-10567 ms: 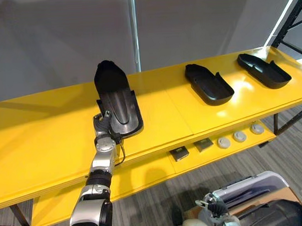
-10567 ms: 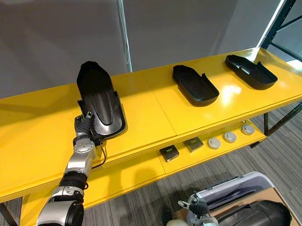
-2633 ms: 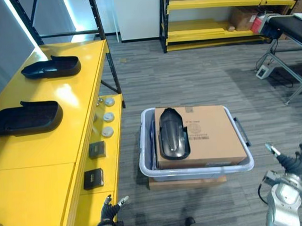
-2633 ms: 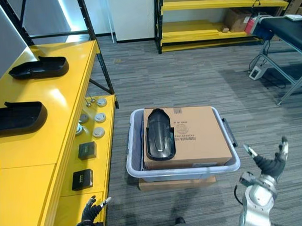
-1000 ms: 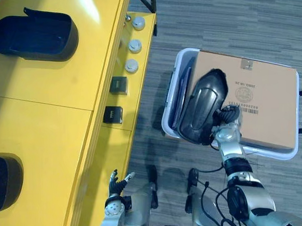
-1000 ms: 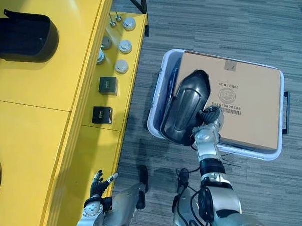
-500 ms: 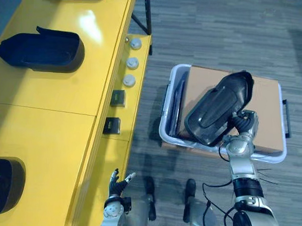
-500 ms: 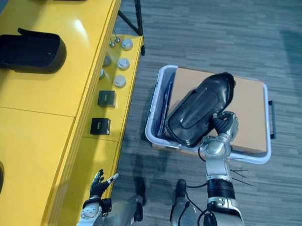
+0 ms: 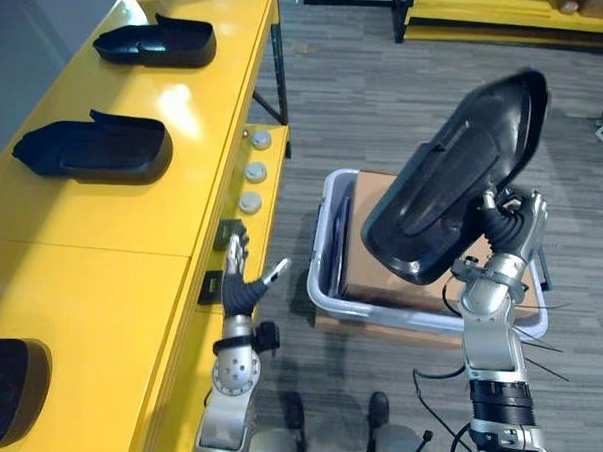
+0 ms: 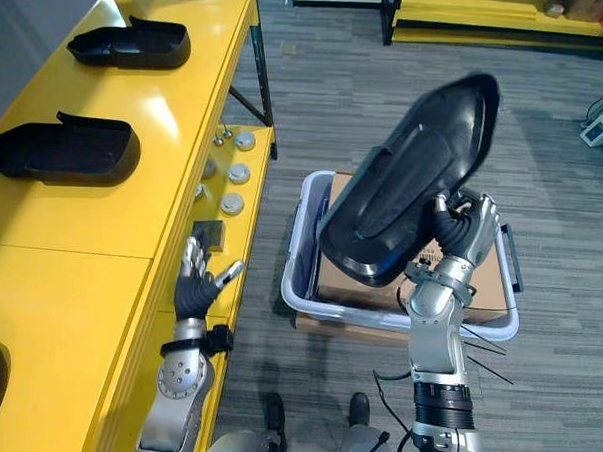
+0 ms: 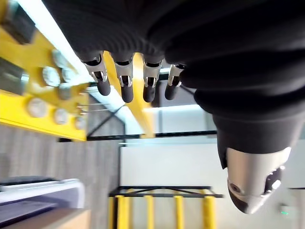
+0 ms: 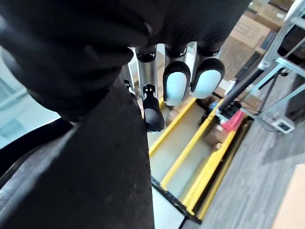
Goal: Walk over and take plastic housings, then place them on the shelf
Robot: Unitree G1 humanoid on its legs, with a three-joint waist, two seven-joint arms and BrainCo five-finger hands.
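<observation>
Right robot hand (image 9: 510,235) is gripping a black plastic housing (image 9: 458,179).
Left robot hand (image 9: 240,286) is hovering open-fingered, 8 o'clock, beside the shelf (image 9: 93,257).

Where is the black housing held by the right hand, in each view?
Left eye view: black housing, right of centre, raised over the white bin in the right hand.
Right eye view: near the centre, over the same bin.
Right wrist view: the dark surface beside the fingers.
Shared landmark: the white bin, also in the left wrist view.
</observation>
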